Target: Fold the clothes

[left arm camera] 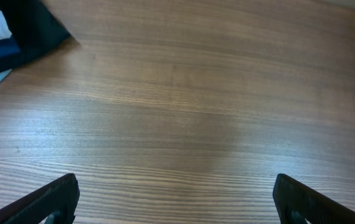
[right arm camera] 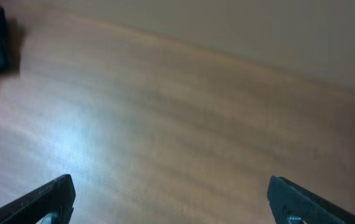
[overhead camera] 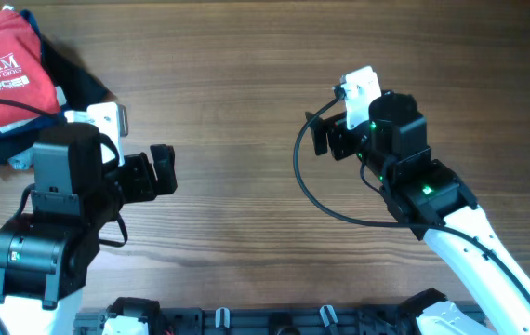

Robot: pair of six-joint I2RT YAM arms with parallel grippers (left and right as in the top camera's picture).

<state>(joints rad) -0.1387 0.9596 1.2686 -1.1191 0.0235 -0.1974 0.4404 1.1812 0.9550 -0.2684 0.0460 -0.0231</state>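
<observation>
Jaws on both our arms stand spread over the wooden desk (overhead camera: 246, 102); the folded red T-shirt (overhead camera: 0, 56) lies on navy clothes (overhead camera: 74, 74), far left.

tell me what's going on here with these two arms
Nothing is being handled right now. The red T-shirt with white lettering lies folded flat on top of some navy clothes at the far left corner of the wooden table. The left gripper and the right gripper are both open and empty over bare wood. The left one is nearer the pile. The folding looks done.
</observation>
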